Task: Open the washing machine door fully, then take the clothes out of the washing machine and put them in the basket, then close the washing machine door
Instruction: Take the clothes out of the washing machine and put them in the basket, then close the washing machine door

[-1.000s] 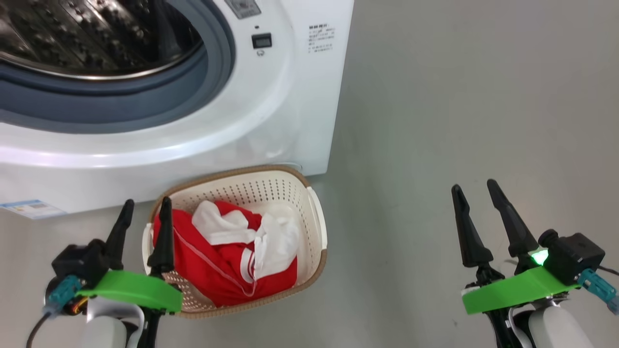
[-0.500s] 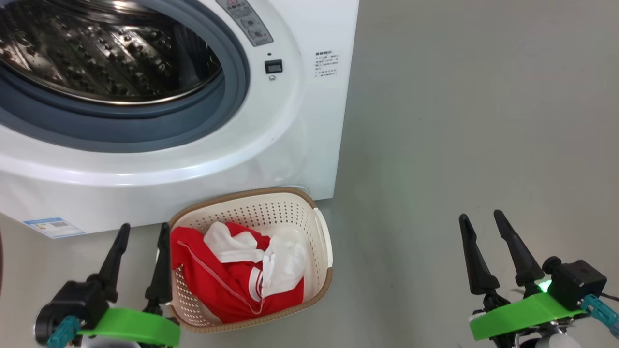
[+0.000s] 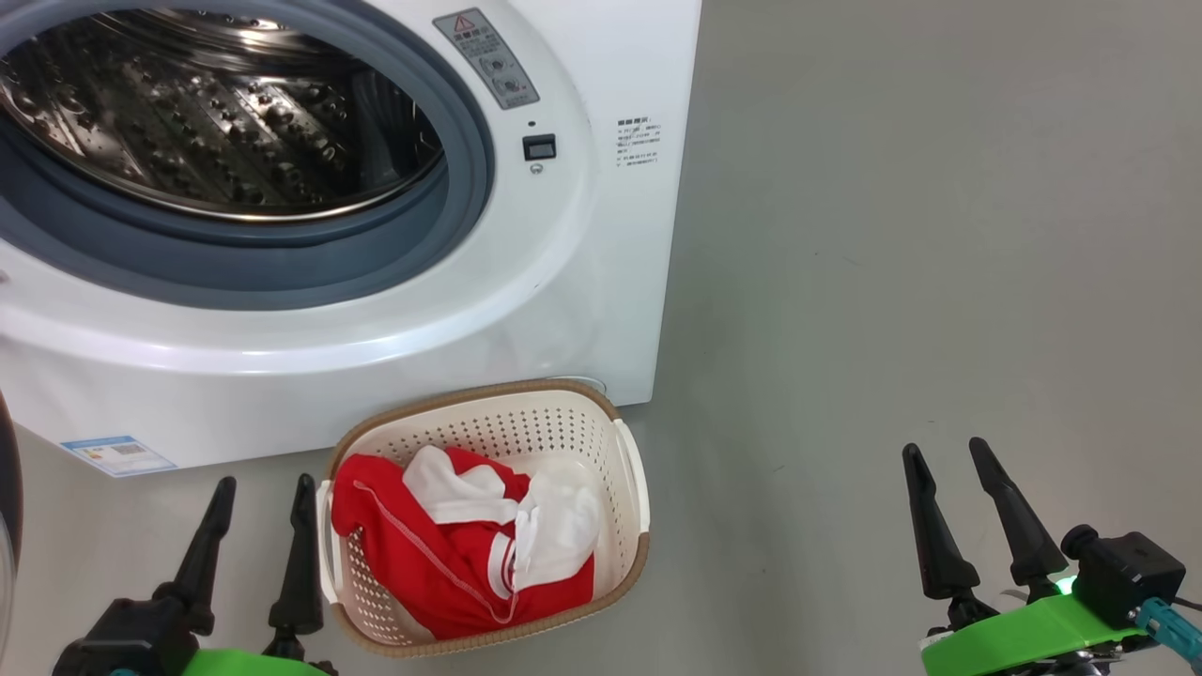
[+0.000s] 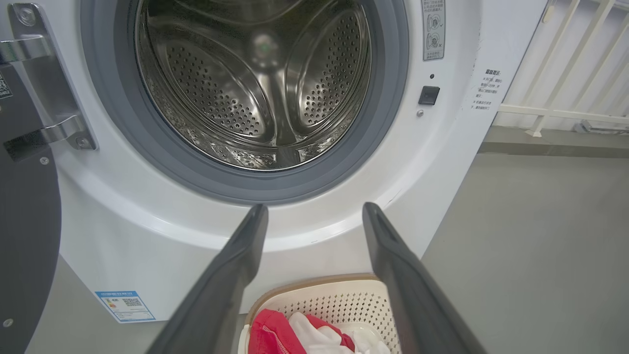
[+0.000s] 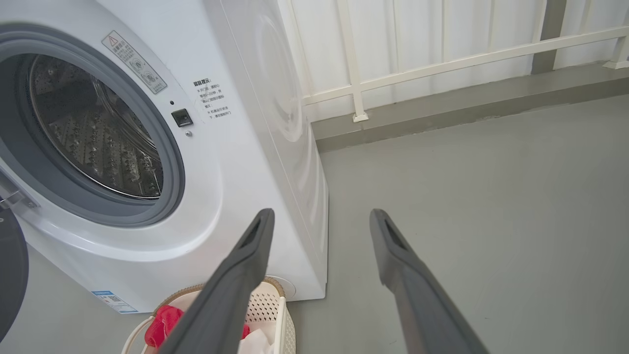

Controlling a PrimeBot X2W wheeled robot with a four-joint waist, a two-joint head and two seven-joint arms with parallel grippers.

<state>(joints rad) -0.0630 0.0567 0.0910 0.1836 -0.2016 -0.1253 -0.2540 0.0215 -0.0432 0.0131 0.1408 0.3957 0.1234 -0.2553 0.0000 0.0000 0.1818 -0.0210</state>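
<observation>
**UNLOADING DONE, DOOR CLOSURE PENDING**

**Head view:** Frames everything lower than a second ago; reads as camera movement, not movement of things. Shows the clothes heaped in the basket at lower centre, just before the washing machine. Places the left gripper just beside the basket at lower left, spread wide and empty. Places the right gripper at lower right, likewise wide and empty. Cuts the washing machine door to a dark sliver at the left edge.

**Left wrist view:** Looks into a bare drum; implies only closing remains. Crops the door at the left edge.

**Right wrist view:** Hides most of the basket behind one finger.
</observation>
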